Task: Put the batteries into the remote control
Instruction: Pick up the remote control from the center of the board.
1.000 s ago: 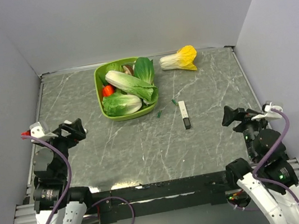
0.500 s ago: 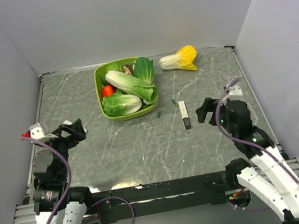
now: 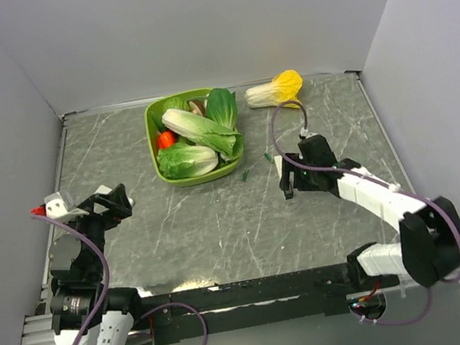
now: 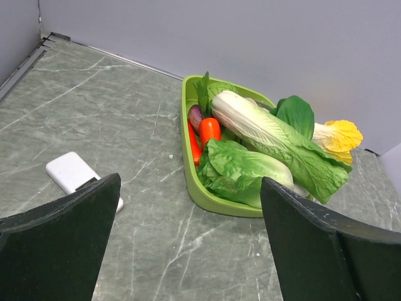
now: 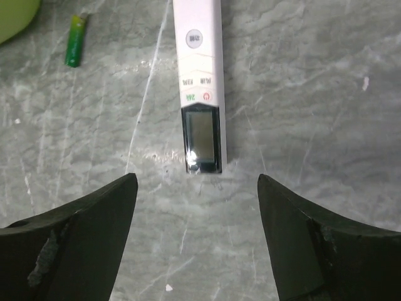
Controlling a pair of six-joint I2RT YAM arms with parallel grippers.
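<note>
Right hand (image 5: pixel 196 187) hovers spread and empty over the near, dark end of the remote control (image 5: pixel 202 94), which lies flat on the tabletop (image 3: pixel 221 226), right of the green tray (image 3: pixel 153 145). Left hand (image 4: pixel 188 188) is also spread and empty, at near left. Risk: the casing is slim and low. If I descend off-centre, one fingertip may shove it sideways into the loose battery (image 5: pixel 75 41) at its left, and a round cell rolls easily.
</note>
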